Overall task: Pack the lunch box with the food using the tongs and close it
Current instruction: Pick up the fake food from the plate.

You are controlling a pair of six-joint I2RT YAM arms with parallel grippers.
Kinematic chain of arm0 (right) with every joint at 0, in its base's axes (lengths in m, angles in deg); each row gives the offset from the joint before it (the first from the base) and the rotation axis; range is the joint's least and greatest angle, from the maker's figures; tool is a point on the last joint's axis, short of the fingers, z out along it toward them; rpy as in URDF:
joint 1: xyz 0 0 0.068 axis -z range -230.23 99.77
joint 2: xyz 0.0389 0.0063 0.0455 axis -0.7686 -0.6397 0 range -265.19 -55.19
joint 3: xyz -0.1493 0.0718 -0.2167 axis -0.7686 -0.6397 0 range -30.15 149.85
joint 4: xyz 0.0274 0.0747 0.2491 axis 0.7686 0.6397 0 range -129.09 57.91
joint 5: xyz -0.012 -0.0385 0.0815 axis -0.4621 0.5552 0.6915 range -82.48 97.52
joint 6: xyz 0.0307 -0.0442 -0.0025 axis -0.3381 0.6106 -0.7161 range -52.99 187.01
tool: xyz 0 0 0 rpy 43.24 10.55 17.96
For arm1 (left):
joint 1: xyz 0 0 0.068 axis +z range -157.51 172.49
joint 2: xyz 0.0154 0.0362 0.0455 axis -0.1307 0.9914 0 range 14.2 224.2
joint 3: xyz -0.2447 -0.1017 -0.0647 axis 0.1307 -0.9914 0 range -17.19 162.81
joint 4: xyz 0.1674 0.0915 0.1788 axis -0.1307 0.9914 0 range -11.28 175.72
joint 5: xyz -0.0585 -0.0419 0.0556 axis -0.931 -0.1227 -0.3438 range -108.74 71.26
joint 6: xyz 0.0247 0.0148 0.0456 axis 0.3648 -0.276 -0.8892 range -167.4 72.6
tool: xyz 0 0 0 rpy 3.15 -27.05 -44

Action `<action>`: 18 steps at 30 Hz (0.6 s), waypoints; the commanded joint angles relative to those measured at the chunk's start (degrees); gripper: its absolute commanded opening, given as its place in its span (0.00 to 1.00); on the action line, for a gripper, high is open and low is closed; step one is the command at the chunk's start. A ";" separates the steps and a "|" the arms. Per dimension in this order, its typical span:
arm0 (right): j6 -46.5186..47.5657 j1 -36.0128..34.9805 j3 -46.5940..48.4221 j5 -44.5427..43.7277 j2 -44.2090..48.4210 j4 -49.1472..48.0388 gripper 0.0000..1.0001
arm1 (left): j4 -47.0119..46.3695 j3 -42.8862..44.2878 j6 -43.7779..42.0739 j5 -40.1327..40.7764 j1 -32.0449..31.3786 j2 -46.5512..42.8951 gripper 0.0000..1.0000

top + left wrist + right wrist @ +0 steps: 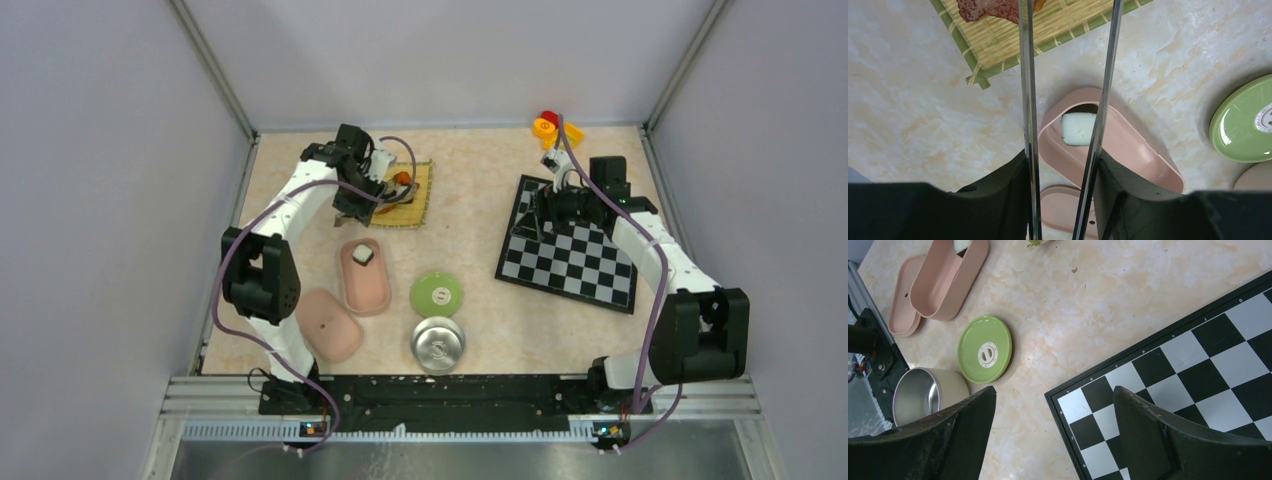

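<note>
The silver tongs [1028, 100] run up the left wrist view as two spread arms, and my left gripper [1063, 160] is part open, holding them. Their tips reach the bamboo mat [1013, 40], beside a reddish piece of food [993, 9]. Below them the pink lunch box [1143, 150] stands uncovered with one white sushi roll [1077, 128] inside. Its pink lid [1063, 210] lies next to it. From above, my left gripper [352, 205] hangs at the mat [408, 195], behind the lunch box [365, 285]. My right gripper [545, 215] is open and holds nothing, above the chessboard's corner.
A chessboard [580, 260] lies at the right. A green round lid [436, 295] and a steel-lined cup [437, 343] sit to the right of the lunch box. Red, yellow and orange toy blocks [552, 125] stand at the back right. Grey walls enclose the table.
</note>
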 commanded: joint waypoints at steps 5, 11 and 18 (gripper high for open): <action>1.21 -0.06 0.24 1.17 2.31 -0.74 0.85 | -0.81 1.35 1.31 0.82 -0.92 1.68 0.48; 1.21 -0.08 0.13 1.09 2.39 -0.74 0.85 | -1.10 1.89 1.30 0.48 -1.75 2.88 0.48; 1.30 -0.07 0.13 0.98 2.38 -0.74 0.85 | -0.35 2.27 1.01 1.25 -3.13 2.80 0.45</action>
